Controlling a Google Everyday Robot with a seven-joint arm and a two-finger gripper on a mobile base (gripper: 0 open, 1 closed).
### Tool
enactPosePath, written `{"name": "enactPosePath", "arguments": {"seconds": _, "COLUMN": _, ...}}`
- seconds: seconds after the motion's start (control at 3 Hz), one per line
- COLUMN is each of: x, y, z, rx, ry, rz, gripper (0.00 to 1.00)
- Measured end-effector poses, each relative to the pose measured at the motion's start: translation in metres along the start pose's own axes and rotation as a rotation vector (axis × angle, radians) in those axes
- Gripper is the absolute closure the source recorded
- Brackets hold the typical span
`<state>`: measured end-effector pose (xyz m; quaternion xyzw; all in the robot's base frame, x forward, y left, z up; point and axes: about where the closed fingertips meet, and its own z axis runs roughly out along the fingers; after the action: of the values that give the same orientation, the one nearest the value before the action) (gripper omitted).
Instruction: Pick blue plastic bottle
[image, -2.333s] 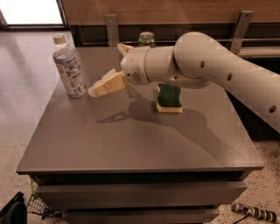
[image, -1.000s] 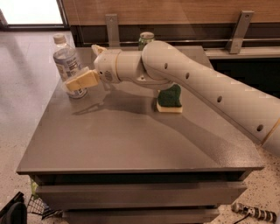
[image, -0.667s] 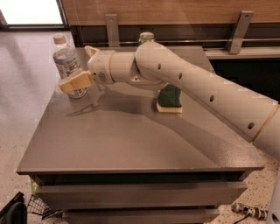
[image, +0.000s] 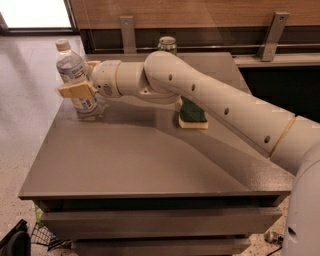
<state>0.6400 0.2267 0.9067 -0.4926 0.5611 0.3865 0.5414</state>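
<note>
The blue plastic bottle (image: 74, 70), clear with a white cap and a pale label, stands upright at the table's far left corner. My gripper (image: 83, 78) is at the bottle, level with its lower half. One tan finger (image: 74, 91) crosses in front of the bottle and the other (image: 93, 64) sits behind it, so the bottle is between the open jaws. The bottle's base rests on the grey table (image: 125, 165).
A green jar (image: 167, 44) stands at the table's back edge, partly hidden by my arm. A green and yellow sponge (image: 193, 116) lies right of centre under the arm. A wooden wall with metal brackets runs behind the table. Floor lies to the left.
My gripper has moved left from the table's middle to the bottle, and its fingers now sit on either side of it. The bottle has shifted slightly.
</note>
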Motion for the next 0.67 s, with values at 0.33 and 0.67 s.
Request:
{"name": "enactPosePath", "arguments": {"seconds": 0.33, "x": -0.0008, "y": 0.0023, "z": 0.0028, "rx": -0.006, "ry": -0.001, "rz": 0.0, "gripper": 0.67}}
{"name": "enactPosePath", "arguments": {"seconds": 0.67, "x": -0.0012, "y": 0.0038, "z": 0.0045, "rx": -0.009, "ry": -0.002, "rz": -0.001, "gripper": 0.89}}
